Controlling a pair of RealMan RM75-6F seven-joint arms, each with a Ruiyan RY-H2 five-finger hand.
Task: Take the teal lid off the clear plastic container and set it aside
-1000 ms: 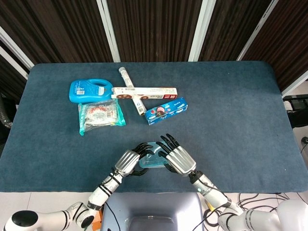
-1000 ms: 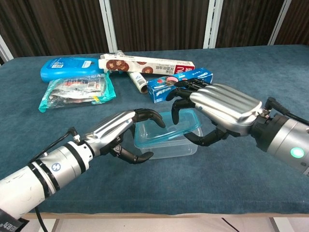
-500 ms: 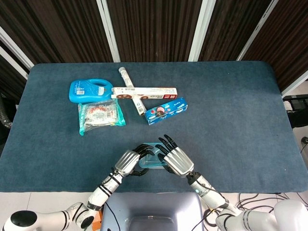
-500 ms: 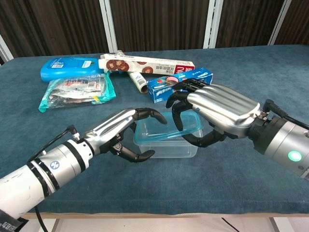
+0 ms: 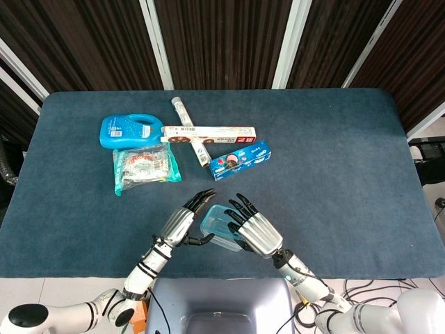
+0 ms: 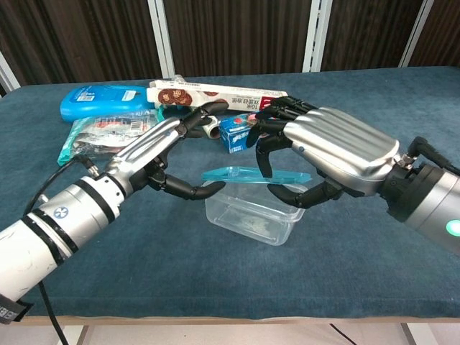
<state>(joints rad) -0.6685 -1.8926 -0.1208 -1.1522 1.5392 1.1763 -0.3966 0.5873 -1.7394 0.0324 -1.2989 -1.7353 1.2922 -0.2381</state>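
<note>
- Right hand (image 6: 327, 154) pinches lid (image 6: 244, 175) at its 3 o'clock edge, above container (image 6: 251, 215).
- Left hand (image 6: 169, 154) spread, empty, at 9 o'clock.
- Lid: probably light, thin, slippery; hold by rim.

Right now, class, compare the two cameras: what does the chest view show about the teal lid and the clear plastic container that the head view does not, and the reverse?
Only the chest view shows the flat teal plastic lid lifted clear of the clear plastic container, with a gap between them.

Only the head view shows the whole dark blue table, all its edges, and the floor beyond.

Both show the right hand holding the lid, the left hand spread beside it holding nothing, and the blue bottle and boxes at the far side.
</note>
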